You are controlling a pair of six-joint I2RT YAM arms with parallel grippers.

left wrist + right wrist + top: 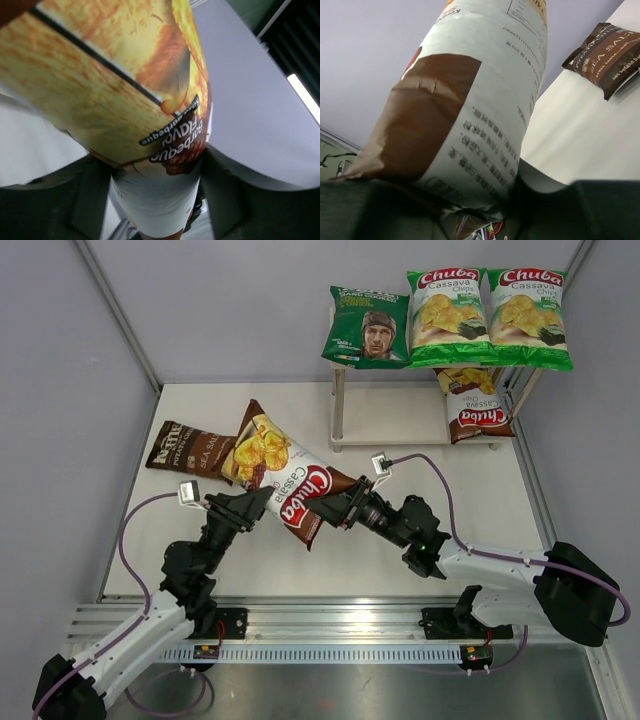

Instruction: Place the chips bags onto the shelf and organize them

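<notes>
The right gripper (pixel 338 506) pinches the glossy brown foil Chuba bag with the red logo (pixel 285 475), while the left gripper opens around it. The bag hangs tilted above the white table (pixel 420 530) near its centre, with its far crimped end pointing to 11 o'clock. In the left wrist view the dark fingers (pixel 87 200) stand open on either side of the film. In the right wrist view the lower crimped seam folds down between the jaws. Treat this bag as light, air-filled and soft: the film is slick and creases readily, and the chips inside are fragile. Grip on a flat crimped seam or a pinched corner, not across the puffed belly. The 2-tier shelf of pale beige boards on silver metal legs (pixel 390 422) stands at 1 o'clock. Its upper tier carries the dark green REAL bag with a man's face (pixel 368 328) and 2 green-white Chuba bags (pixel 447 315) (pixel 527 315). A second brown Chuba bag (pixel 476 405) sits at the 3 o'clock end of the lower tier, leaving bare board beside it. The dark-brown Sea Salt bag (pixel 190 448) lies flat on the table at 10 o'clock of the held bag.
</notes>
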